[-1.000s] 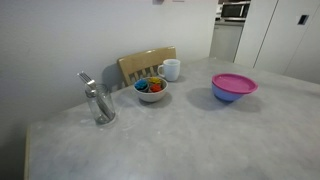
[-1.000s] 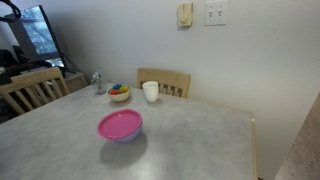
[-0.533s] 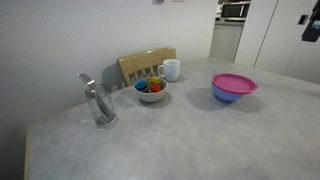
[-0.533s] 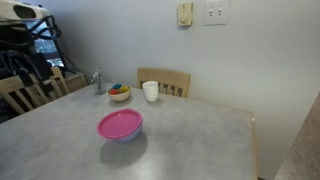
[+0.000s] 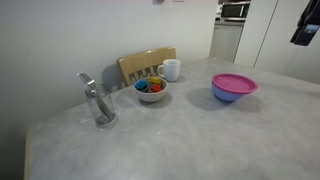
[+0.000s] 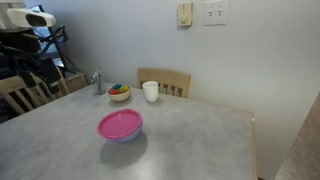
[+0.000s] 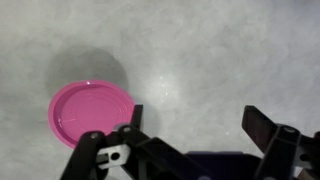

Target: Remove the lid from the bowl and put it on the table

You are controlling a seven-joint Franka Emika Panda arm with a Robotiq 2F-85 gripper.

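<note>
The pink lid [image 5: 234,81] lies flat on the blue-purple bowl [image 5: 232,95], which stands on the grey speckled table [image 5: 180,140]. Both exterior views show the lid [image 6: 120,124] on the bowl [image 6: 122,137]. In the wrist view the lid [image 7: 90,110] is at the lower left, seen from high above. My gripper [image 7: 198,117] is open and empty, high over bare table [image 7: 200,50] to the right of the lid. The arm enters one exterior view at the top right [image 5: 306,22] and the other at the top left [image 6: 28,18].
A white bowl with colourful contents [image 5: 151,90], a white mug [image 5: 171,69] and a glass of metal cutlery [image 5: 97,100] stand toward the back of the table. A wooden chair [image 5: 146,63] is behind them. Another chair [image 6: 25,88] stands at the table's side.
The arm has come into both exterior views, from the top right in one and from the top left in the other. The lid and bowl have not moved.
</note>
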